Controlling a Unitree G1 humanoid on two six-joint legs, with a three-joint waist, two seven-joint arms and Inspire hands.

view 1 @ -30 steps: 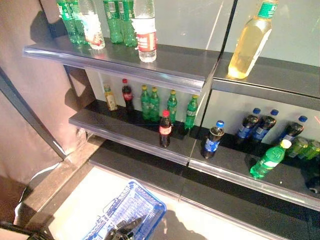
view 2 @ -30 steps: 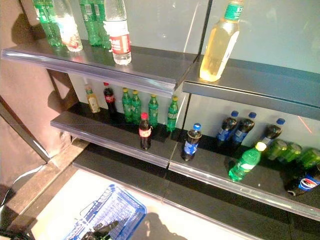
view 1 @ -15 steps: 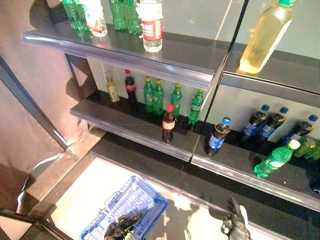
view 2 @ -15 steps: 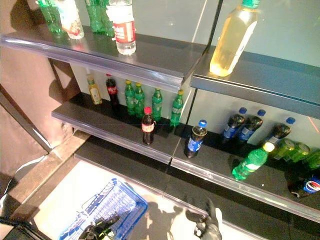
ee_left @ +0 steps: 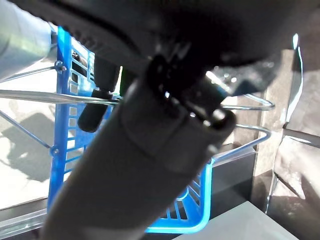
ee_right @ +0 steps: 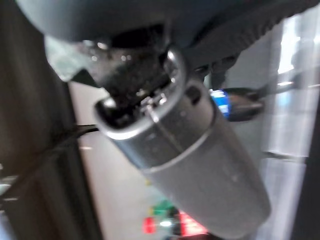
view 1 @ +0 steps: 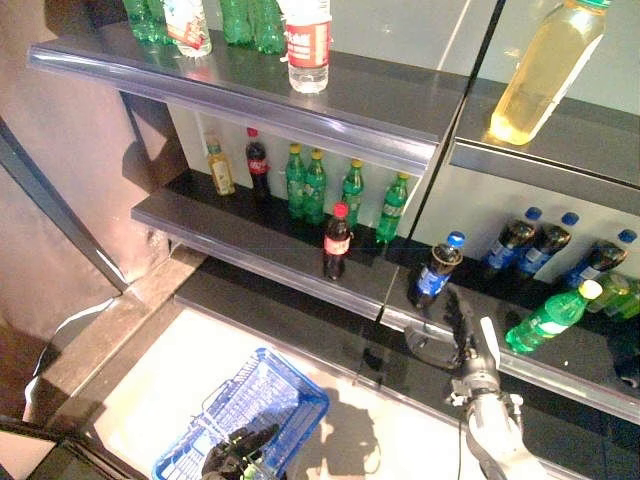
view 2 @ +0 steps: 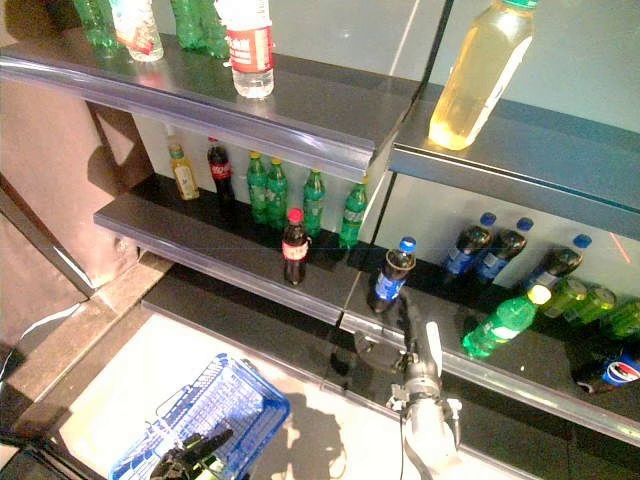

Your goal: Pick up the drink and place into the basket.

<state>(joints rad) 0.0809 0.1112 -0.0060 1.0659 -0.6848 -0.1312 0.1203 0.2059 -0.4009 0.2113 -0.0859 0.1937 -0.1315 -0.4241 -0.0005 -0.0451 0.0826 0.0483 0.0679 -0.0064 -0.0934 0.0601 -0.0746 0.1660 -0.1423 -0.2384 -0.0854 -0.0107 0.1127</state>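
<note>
A dark drink bottle with a blue cap and blue label point(view 1: 436, 272) stands at the front of the lower shelf point(view 1: 260, 262); it also shows in the right eye view point(view 2: 391, 277). My right hand point(view 1: 468, 345) is raised just below and right of it, fingers straight and open, apart from the bottle. In the right wrist view the bottle point(ee_right: 239, 103) shows past the hand. My left hand point(view 1: 235, 458) is shut on the wire handles point(ee_left: 240, 107) of the blue basket point(view 1: 250, 415), which hangs low at the left.
A red-capped cola bottle point(view 1: 337, 241) stands left of the blue-capped one, with green bottles point(view 1: 345, 190) behind it. A green bottle point(view 1: 550, 318) stands at the right. A large yellow bottle point(view 1: 545, 70) stands on the upper shelf.
My right hand has risen from the bottom edge up to just below the blue-capped bottle. The camera has shifted a little. The basket hangs as before.
</note>
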